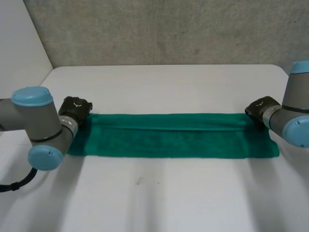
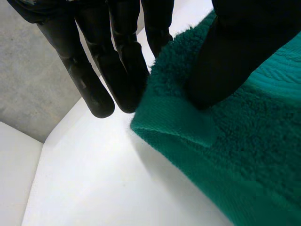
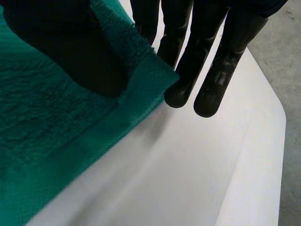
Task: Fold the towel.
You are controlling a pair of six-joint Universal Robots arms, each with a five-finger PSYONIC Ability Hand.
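A green towel (image 1: 174, 135) lies on the white table as a long, narrow strip folded lengthwise, with a fold line running near its far edge. My left hand (image 1: 75, 110) is at the towel's far left corner. In the left wrist view its thumb (image 2: 235, 56) presses on top of that corner of the towel (image 2: 244, 141), and its straight fingers (image 2: 94, 80) lie against the edge, pinching it. My right hand (image 1: 260, 108) is at the far right corner. There its thumb (image 3: 70, 47) sits on the towel (image 3: 47, 117) with the fingers (image 3: 221, 70) behind the corner, pinching it.
The white table (image 1: 169, 193) extends bare in front of and behind the towel. A grey wall (image 1: 169, 29) rises behind the table's far edge. Both forearms rest low beside the towel's ends.
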